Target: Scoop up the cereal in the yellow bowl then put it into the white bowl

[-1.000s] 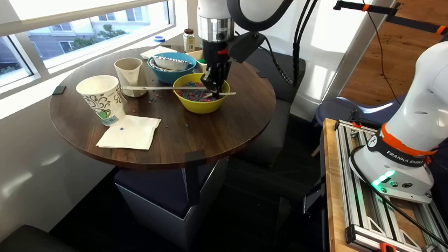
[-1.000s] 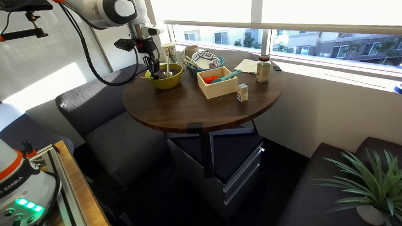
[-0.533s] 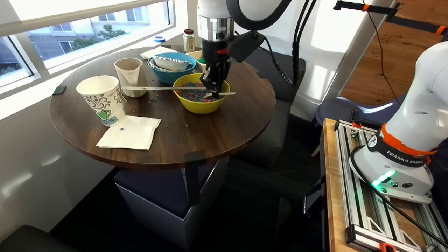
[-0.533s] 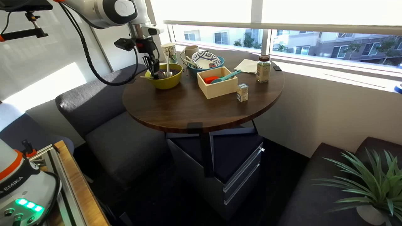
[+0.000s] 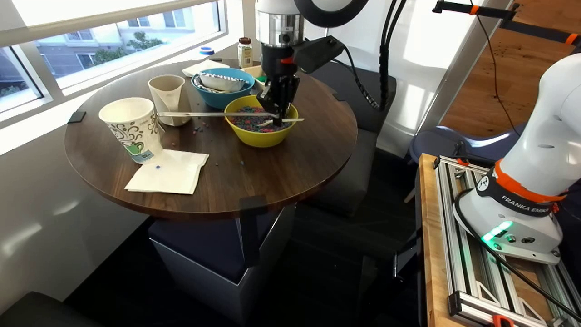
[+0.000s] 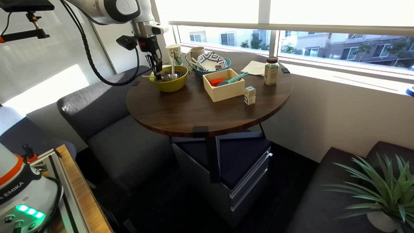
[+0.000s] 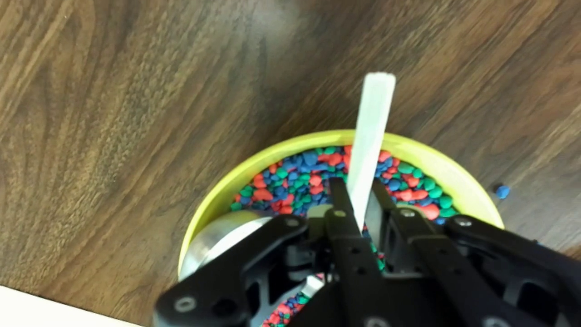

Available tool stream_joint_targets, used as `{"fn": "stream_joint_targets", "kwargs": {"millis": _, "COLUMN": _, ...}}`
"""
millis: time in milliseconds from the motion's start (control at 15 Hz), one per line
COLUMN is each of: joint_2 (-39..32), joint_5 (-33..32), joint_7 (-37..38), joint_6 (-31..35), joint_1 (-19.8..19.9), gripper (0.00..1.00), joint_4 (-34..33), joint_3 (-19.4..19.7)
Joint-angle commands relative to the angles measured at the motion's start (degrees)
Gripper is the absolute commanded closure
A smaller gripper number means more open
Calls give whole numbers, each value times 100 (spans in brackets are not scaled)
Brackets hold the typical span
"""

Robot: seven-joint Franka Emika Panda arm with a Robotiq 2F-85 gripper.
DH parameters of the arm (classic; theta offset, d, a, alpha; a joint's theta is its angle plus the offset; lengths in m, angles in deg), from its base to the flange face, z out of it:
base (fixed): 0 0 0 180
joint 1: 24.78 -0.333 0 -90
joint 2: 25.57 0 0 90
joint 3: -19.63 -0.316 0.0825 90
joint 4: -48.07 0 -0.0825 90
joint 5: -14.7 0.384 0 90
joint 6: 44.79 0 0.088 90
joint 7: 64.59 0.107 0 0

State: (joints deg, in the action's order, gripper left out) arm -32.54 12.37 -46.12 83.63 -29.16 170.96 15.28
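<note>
The yellow bowl point(image 5: 258, 140) stands on the round table and also shows in the wrist view point(image 7: 458, 181). It holds the cereal point(image 7: 299, 181), a heap of small red, blue and green bits. My gripper point(image 5: 278, 123) is down inside the bowl. In the wrist view its fingers point(image 7: 357, 181) are close together around the handle of a white spoon point(image 7: 371, 122). The spoon lies across the cereal, its free end over the rim. The white bowl point(image 6: 212, 59), with a dark zigzag pattern, sits inside a blue bowl point(image 5: 227, 97). The white bowl is out of the wrist view.
A metal ladle point(image 7: 213, 240) also rests in the yellow bowl, its long handle point(image 5: 204, 114) reaching past the rim. A patterned paper cup point(image 5: 136, 127), a beige cup point(image 5: 169, 95), a wooden box point(image 6: 226, 94) and a jar point(image 6: 271, 71) stand around on the table.
In the last half second my gripper has tilted and shifted slightly. The spoon has moved along with it, its free end a little higher. The bowls have not moved.
</note>
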Motion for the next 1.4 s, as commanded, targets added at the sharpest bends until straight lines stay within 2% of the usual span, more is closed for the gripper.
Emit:
{"fn": "stream_joint_targets", "kwargs": {"millis": 0, "joint_2": 99, "joint_5": 341, "joint_7": -235, "joint_6": -383, "joint_1": -21, "gripper": 96, "joint_4": -52, "joint_3": -3}}
{"fn": "stream_joint_targets", "kwargs": {"millis": 733, "joint_2": 211, "joint_5": 1270, "joint_7": -916, "joint_6": -1500, "joint_1": 70, "gripper": 96, "joint_4": -432, "joint_3": 15}}
{"fn": "stream_joint_targets", "kwargs": {"millis": 1000, "joint_2": 4, "joint_5": 1664, "joint_7": -1122, "joint_6": -1942, "joint_1": 159, "gripper": 96, "joint_4": -735, "joint_3": 73}}
{"fn": "stream_joint_targets", "kwargs": {"millis": 1333, "joint_2": -350, "joint_5": 2138, "joint_7": -1505, "joint_6": -2158, "joint_1": 282, "gripper": 96, "joint_4": -1025, "joint_3": 129}}
